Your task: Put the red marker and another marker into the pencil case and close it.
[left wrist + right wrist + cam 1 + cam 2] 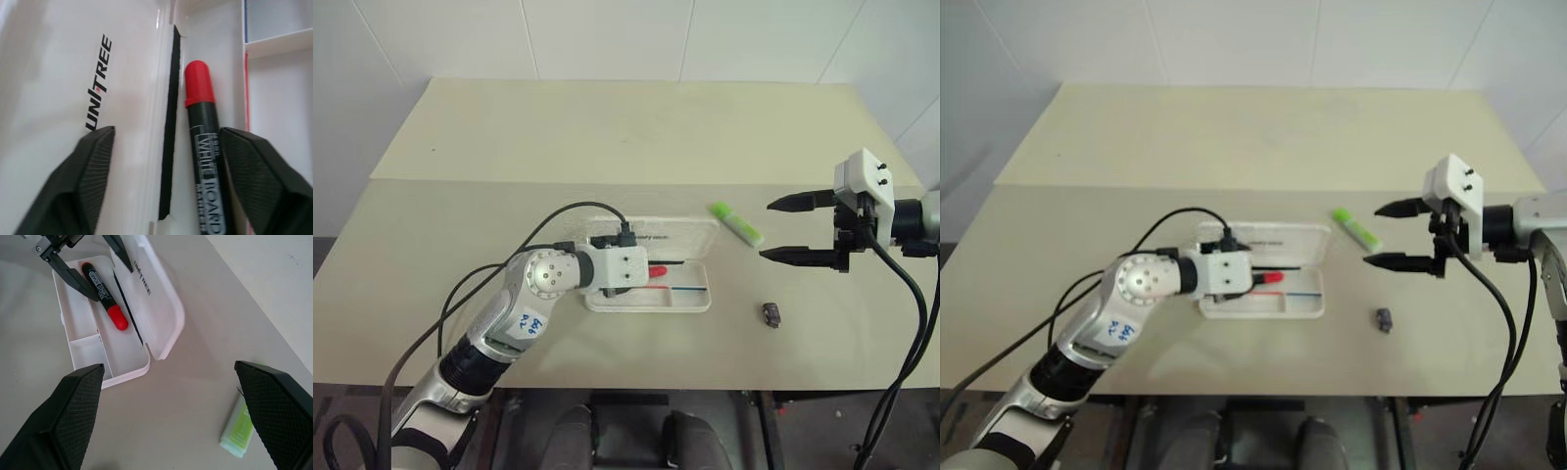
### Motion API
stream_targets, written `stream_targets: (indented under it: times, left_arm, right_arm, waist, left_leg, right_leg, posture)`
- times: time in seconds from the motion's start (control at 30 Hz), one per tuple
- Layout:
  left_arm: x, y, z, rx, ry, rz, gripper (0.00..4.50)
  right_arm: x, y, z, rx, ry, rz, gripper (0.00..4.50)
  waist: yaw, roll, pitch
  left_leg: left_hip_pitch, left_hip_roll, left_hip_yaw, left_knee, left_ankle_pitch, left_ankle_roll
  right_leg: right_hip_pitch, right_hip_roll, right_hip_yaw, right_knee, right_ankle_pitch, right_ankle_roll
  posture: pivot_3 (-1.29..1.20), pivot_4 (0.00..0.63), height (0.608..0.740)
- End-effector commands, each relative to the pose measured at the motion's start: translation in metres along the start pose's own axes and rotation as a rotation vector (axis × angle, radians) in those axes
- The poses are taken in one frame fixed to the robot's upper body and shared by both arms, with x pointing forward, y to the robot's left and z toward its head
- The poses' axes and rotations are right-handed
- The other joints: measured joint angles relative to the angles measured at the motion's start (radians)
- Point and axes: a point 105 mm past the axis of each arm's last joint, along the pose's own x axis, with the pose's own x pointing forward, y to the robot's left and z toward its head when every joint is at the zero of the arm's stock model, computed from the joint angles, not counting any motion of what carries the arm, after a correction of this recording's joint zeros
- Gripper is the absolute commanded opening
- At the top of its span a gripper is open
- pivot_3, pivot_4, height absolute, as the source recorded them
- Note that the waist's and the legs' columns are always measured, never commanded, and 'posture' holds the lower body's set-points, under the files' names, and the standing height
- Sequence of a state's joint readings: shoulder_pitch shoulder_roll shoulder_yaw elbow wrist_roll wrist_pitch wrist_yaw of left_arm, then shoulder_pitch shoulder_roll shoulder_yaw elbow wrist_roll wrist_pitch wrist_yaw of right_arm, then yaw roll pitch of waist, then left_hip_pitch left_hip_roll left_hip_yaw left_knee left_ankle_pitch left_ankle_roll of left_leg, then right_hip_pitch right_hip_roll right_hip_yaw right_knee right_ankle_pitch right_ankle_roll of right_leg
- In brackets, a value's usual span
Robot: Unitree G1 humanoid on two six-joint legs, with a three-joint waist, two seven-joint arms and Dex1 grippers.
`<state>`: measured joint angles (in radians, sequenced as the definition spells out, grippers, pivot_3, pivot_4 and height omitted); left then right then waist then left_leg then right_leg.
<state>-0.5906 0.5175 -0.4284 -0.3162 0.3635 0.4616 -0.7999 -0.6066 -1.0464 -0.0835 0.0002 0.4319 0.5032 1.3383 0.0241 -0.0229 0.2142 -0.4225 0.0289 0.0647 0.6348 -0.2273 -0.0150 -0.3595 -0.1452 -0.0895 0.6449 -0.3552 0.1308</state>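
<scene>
one marker is already home: the red marker [103, 296] lies in the open pencil case [161, 318], between the spread fingers of the left gripper [93, 269], apparently just released. the right gripper [801, 230], spread wide and empty, hangs just beside the green highlighter [736, 223], likely next.

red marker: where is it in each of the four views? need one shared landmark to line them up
Left eye: the red marker lies in the open pencil case, cap peeking out past the left gripper.
Right eye: same spot, red cap showing.
Left wrist: upright between the open fingers, cap up.
Right wrist: upper left, lying in the case.
Landmark: the case's open lid, seen in all four views.
</scene>
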Motion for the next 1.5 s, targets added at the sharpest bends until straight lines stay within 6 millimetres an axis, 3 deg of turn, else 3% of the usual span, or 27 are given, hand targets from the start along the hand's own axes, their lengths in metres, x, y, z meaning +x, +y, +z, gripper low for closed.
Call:
stream_targets:
  times: [0.03,0.23,0.5,0.8,1.03,1.2,1.3,1.4,1.5]
  left_arm:
    - [-0.001,-0.014,0.013,-0.001,-0.046,-0.066,4.11]
    - [-0.016,-0.024,0.025,-0.117,-0.112,-0.141,4.11]
    - [-0.042,-0.016,0.037,-0.259,-0.181,-0.173,4.11]
    - [-0.06,-0.013,0.04,-0.307,-0.214,-0.178,4.11]
    - [-0.095,-0.002,0.053,-0.394,-0.343,-0.151,4.11]
    - [-0.129,0.012,0.044,-0.401,-0.341,-0.096,4.11]
    - [-0.154,0.025,0.024,-0.42,-0.272,-0.018,4.11]
    - [-0.163,0.027,0.009,-0.433,-0.211,0.021,4.11]
    - [-0.167,0.024,0.007,-0.439,-0.205,0.014,4.14]
  right_arm:
    - [-0.003,-0.001,0.012,-0.038,-0.029,-0.012,4.5]
    - [-0.001,-0.002,0.008,-0.027,-0.027,-0.01,4.5]
    - [0.009,-0.032,-0.025,0.07,0.03,-0.175,4.5]
    - [0.021,-0.05,-0.051,0.177,0.045,-0.247,4.5]
    - [0.036,-0.069,-0.068,0.303,0.046,-0.343,4.5]
    - [0.048,-0.072,-0.08,0.345,0.078,-0.376,4.5]
    - [0.06,-0.063,-0.088,0.377,0.099,-0.349,4.5]
    - [0.066,-0.06,-0.094,0.398,0.119,-0.35,4.5]
    - [0.069,-0.06,-0.098,0.419,0.131,-0.379,3.86]
  waist:
    - [0.0,0.0,0.0]
    - [0.0,0.0,0.0]
    - [-0.001,0.0,0.0]
    - [-0.002,0.0,0.0]
    - [-0.004,0.0,0.0]
    - [-0.015,0.0,0.0]
    - [-0.025,0.0,0.0]
    - [-0.028,0.0,0.0]
    - [-0.027,0.0,0.0]
  left_leg:
    - [0.0,0.0,0.0,0.0,0.0,0.0]
    - [0.0,0.0,0.0,0.0,0.0,0.0]
    - [0.0,0.0,0.0,0.0,0.0,0.0]
    - [0.0,0.0,0.0,0.0,0.0,0.0]
    - [0.0,0.0,0.0,0.0,0.0,0.0]
    - [0.0,0.0,0.0,-0.001,0.0,0.0]
    - [0.0,0.0,-0.001,-0.001,0.0,0.0]
    - [0.0,0.0,0.0,-0.002,0.0,-0.001]
    - [0.0,0.0,0.0,-0.002,0.0,-0.001]
  right_leg:
    - [0.0,0.0,0.0,0.0,0.0,0.0]
    - [0.0,0.0,0.0,0.0,0.0,0.0]
    - [0.0,0.0,0.0,0.0,0.0,0.0]
    - [0.0,0.0,0.0,0.0,0.0,0.0]
    - [0.0,0.0,0.0,0.0,0.0,0.0]
    - [0.0,0.0,0.0,0.0,0.0,0.0]
    - [0.0,0.0,0.0,0.0,0.0,0.0]
    - [0.0,0.0,0.0,0.001,0.0,0.0]
    - [0.0,0.0,0.001,0.001,0.0,0.0]
  posture:
    - [0.0,0.15,0.74]
    - [0.0,0.15,0.74]
    - [0.0,0.15,0.74]
    - [0.0,0.15,0.74]
    - [0.0,0.15,0.74]
    - [0.0,0.15,0.74]
    - [0.0,0.15,0.74]
    - [0.0,0.15,0.74]
    - [0.0,0.15,0.74]
